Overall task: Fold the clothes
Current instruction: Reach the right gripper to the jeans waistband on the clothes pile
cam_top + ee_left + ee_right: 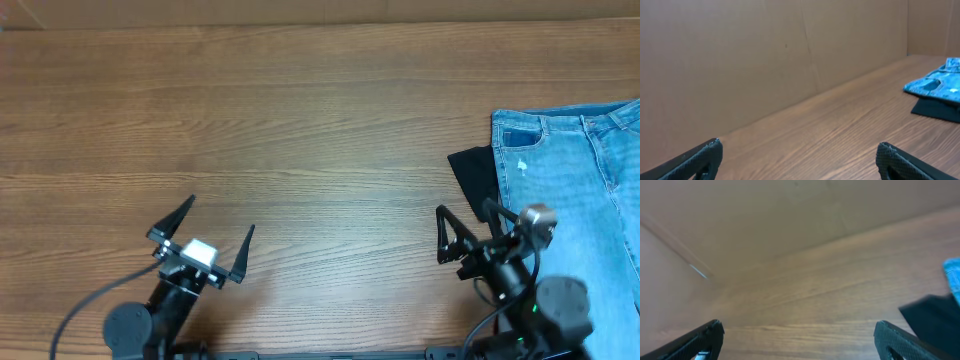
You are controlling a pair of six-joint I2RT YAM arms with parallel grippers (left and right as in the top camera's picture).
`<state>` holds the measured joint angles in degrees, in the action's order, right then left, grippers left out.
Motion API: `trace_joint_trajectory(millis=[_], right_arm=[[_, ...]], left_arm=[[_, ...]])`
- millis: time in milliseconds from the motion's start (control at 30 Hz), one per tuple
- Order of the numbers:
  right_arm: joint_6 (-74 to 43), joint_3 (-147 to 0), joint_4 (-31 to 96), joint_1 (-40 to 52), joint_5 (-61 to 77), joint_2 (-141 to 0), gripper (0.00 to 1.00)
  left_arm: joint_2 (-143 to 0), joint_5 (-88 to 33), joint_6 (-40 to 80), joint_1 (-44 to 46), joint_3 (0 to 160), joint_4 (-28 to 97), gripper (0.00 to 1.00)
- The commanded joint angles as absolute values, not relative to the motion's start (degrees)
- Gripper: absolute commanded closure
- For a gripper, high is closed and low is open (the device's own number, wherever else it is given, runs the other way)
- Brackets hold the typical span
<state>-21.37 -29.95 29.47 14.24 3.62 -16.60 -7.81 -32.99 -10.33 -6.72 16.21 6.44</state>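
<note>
The light-blue denim jeans [575, 180] lie flat at the table's right edge, waistband toward the far side, running out of the overhead view to the right. They also show at far right in the left wrist view [937, 84] and as a blue sliver in the right wrist view [953, 277]. My right gripper [465, 215] is open and empty, just left of the jeans near the front edge. My left gripper [220, 228] is open and empty over bare wood at front left, far from the jeans.
A black piece of fabric [472, 172] sticks out from under the jeans' left edge; it also shows in the left wrist view [937, 109] and the right wrist view [932, 317]. The wooden table [280, 130] is backed by a brown cardboard wall [740, 55].
</note>
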Motion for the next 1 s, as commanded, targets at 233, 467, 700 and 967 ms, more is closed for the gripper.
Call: trace_joint_trajectory(millis=[233,467,700,967], right_arm=[[-18.2,-65.7,51.3,13.8,-1.2,-53.5,0.0],[-17.6,-75.5,50.0,12.8,-2.1,-71.7,0.0],[-22.6,-75.5,42.9,2.3,-4.3,-86.8,0.0],[-22.2,-75.5,38.0,-6.6,-6.8,-100.6,0.09]], left_arm=[[-41.5,-34.7,-3.6,-6.3,46.4,18.1,0.0],[-64.1,-37.3,-4.1,-6.3,72.5,42.3,0.0],[-71.8,-37.6,-0.9,-6.3,80.4,53.1,0.0],[-72.1,-37.5,0.2,-6.3,80.4,57.8,0.0]])
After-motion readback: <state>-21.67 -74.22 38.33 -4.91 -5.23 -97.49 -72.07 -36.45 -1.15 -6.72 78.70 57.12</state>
